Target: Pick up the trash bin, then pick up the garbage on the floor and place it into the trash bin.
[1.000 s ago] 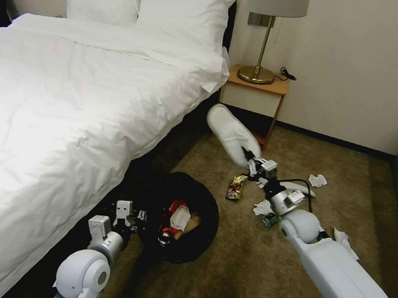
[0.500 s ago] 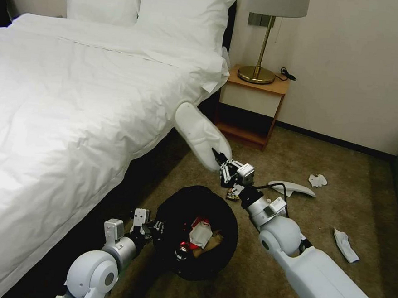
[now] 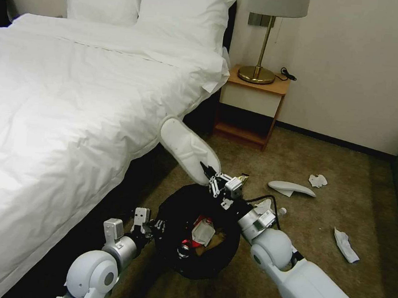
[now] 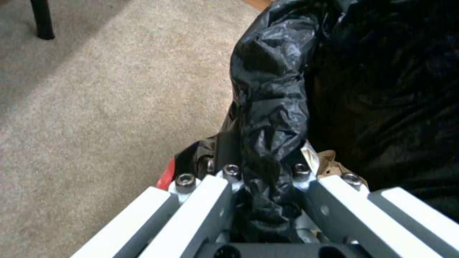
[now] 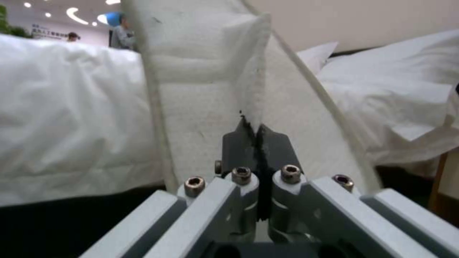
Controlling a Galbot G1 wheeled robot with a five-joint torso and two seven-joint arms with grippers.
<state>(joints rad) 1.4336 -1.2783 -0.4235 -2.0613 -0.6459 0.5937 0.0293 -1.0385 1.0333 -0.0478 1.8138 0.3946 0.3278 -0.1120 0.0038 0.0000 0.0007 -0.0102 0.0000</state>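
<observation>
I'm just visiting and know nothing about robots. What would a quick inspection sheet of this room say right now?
Surface: brown carpet beside the bed.
Job's things: trash bin holds a red can, tissue and brown paper; one slipper held above its far rim; second slipper and tissues on the floor.
Clutter: gold wrapper past the right gripper.
Grippers: left gripper clamps the bin's rim; right gripper pinches the slipper.
Cables: black cable on the right wrist.
Surroundings: bed, nightstand, lamp.

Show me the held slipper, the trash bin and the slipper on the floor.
Held slipper [image 3: 185,148], head view, mid sole.
Trash bin [image 3: 169,210], head view, left rim.
Floor slipper [image 3: 291,187], head view, its middle.
</observation>
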